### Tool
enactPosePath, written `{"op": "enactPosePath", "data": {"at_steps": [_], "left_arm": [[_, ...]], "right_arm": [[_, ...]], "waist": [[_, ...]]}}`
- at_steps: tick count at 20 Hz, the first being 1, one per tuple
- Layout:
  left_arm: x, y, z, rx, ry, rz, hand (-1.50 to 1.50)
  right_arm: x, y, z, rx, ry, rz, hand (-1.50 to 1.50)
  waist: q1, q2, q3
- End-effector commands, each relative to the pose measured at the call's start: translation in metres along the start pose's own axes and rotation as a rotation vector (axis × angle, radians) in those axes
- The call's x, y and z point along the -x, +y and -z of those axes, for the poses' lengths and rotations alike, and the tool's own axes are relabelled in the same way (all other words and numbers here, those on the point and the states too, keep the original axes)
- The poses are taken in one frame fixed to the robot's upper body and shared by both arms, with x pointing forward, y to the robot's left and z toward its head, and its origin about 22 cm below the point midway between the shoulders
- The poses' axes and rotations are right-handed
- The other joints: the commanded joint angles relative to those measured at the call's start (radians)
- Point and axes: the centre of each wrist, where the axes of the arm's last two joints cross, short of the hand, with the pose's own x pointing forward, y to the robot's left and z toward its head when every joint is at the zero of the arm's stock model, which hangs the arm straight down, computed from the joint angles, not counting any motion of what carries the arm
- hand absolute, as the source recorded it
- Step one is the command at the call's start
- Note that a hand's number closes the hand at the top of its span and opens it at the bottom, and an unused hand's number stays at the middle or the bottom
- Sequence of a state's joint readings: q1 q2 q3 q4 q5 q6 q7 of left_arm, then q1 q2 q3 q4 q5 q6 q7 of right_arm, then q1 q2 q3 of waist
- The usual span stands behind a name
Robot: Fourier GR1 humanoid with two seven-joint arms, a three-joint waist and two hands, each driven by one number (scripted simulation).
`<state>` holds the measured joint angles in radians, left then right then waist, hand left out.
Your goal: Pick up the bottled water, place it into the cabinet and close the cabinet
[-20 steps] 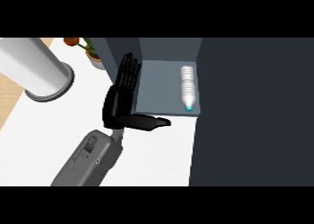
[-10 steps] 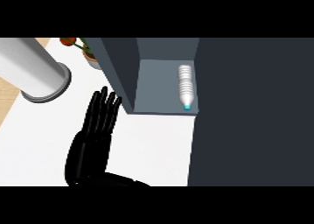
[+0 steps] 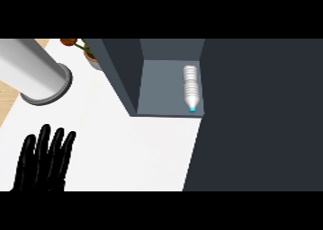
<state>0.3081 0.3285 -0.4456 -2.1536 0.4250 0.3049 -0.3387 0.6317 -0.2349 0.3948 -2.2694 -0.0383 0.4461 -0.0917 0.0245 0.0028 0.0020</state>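
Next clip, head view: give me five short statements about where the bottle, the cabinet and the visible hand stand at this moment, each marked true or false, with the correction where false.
1. The bottled water lies on its side inside the cabinet. True.
2. The bottle's blue cap points toward the back of the cabinet. False: the cap is at the front edge, nearest the counter.
3. The hand is curled round the bottle. False: it is low at the view's left, fingers straight, apart from the bottle and holding nothing.
4. A grey cylinder stands on the counter left of the cabinet. True.
5. Both hands are in view. False: only one shows.
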Motion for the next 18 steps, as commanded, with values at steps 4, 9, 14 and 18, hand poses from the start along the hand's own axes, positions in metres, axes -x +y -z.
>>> {"op": "enactPosePath", "data": {"at_steps": [4,9,14,18], "left_arm": [[-0.036,0.022,-0.032,-0.034,-0.010,0.006,-1.50],[-0.058,0.037,-0.039,-0.024,-0.021,-0.023,-1.50],[-0.055,0.061,-0.056,-0.032,-0.008,-0.003,-1.50],[-0.064,0.077,-0.063,-0.039,-0.009,-0.003,-1.50]], "right_arm": [[-0.029,0.035,0.021,-0.175,-0.071,-0.009,1.50],[-0.024,0.059,0.046,-0.202,-0.070,-0.018,1.50],[-0.031,0.065,0.055,-0.201,-0.032,0.025,1.50],[-0.036,0.068,0.063,-0.179,-0.049,0.065,1.50]], "waist": [[0.004,-0.010,-0.004],[0.018,-0.010,-0.005],[0.019,-0.007,-0.005],[0.032,-0.007,-0.006]]}}
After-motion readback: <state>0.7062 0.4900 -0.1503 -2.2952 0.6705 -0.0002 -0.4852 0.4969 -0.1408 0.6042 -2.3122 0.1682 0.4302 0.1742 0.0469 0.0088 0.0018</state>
